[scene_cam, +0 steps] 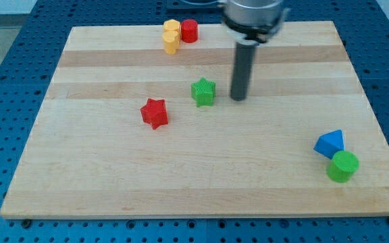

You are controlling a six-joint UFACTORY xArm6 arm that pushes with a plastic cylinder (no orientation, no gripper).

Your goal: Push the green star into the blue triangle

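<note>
The green star [203, 92] sits near the middle of the wooden board, a little toward the view's top. The blue triangle [329, 143] lies at the view's lower right, touching a green cylinder [343, 166] just below it. My tip [238, 98] rests on the board just to the right of the green star, with a small gap between them. The rod rises from it toward the view's top.
A red star [154, 113] lies to the left of the green star, slightly lower. A yellow block [171, 36] and a red cylinder [190, 30] stand together at the board's top edge. The board [113, 175] lies on a blue perforated table.
</note>
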